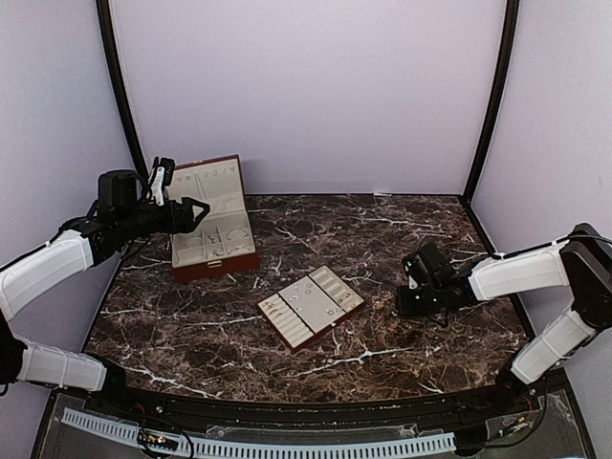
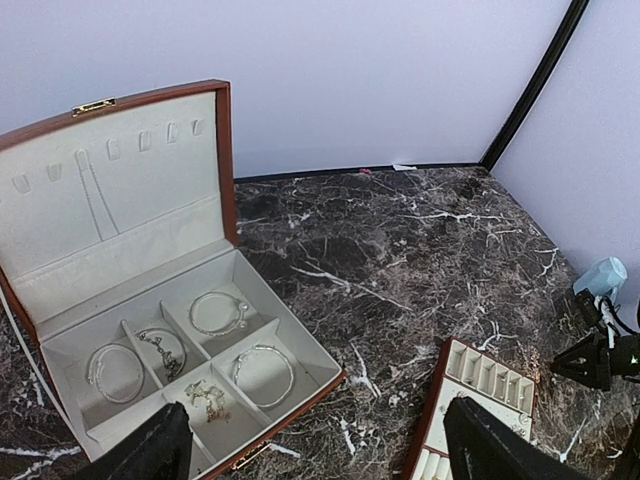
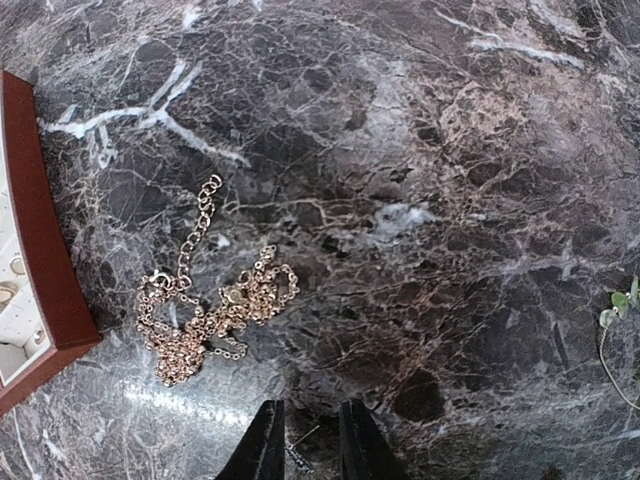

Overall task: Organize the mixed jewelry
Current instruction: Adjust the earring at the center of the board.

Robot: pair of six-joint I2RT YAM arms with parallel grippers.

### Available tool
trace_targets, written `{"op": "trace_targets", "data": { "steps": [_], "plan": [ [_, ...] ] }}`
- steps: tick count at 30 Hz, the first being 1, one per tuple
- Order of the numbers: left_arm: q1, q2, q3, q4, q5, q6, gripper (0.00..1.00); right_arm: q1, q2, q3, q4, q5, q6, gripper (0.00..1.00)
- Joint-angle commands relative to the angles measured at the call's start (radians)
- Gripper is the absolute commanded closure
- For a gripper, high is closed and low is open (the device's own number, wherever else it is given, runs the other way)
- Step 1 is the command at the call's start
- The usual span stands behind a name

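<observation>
The mixed jewelry shows in three places. A tangled gold-coloured chain (image 3: 200, 310) lies on the marble just right of the cream slotted tray (image 3: 40, 230). A tiny thin pin-like piece (image 3: 303, 458) lies between my right gripper's fingers. My right gripper (image 3: 312, 440) hangs low over the marble, its jaws narrow with a gap still showing; from above, the right gripper (image 1: 409, 287) sits right of the tray (image 1: 311, 304). Silvery bracelets (image 2: 218, 312) and a small chain (image 2: 205, 398) rest in the open box (image 2: 230, 150). My left gripper (image 2: 320, 460) hovers wide open above the box's front corner, holding nothing.
The reddish-brown box (image 1: 206, 182) stands open at the back left, lid upright. The tray (image 2: 480, 375) lies mid-table, with small pieces in its slots. A thin greenish sprig (image 3: 615, 310) lies at the right edge of the right wrist view. Pale curtain walls enclose the marble table.
</observation>
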State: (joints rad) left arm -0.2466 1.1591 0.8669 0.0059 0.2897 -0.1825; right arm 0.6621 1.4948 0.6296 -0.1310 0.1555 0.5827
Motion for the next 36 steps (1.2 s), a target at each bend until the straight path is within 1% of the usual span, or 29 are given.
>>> {"op": "trace_targets", "data": {
  "steps": [1,4,9,17,23,32,36],
  "plan": [
    [0.003,-0.021,-0.017,0.004,0.008,0.011,0.1,-0.004,-0.022,-0.019,-0.008,-0.01,0.006,0.83],
    [0.003,-0.021,-0.017,0.003,0.008,0.011,0.1,-0.004,-0.041,-0.023,-0.017,-0.014,0.006,0.85],
    [0.003,-0.021,-0.017,0.004,0.011,0.011,0.1,-0.004,-0.084,-0.03,-0.023,-0.032,0.002,0.85],
    [0.003,-0.022,-0.018,0.004,0.015,0.009,0.1,0.001,-0.06,-0.022,0.003,-0.124,-0.02,0.82],
    [0.003,-0.024,-0.019,0.006,0.017,0.008,0.1,0.017,-0.036,-0.011,-0.001,-0.118,-0.024,0.82],
    [0.003,-0.024,-0.019,0.006,0.018,0.009,0.1,0.031,-0.015,0.002,-0.001,-0.113,-0.023,0.87],
    [0.003,-0.023,-0.019,0.006,0.02,0.008,0.1,0.034,-0.016,0.006,-0.009,-0.098,-0.023,0.88]
  ]
}}
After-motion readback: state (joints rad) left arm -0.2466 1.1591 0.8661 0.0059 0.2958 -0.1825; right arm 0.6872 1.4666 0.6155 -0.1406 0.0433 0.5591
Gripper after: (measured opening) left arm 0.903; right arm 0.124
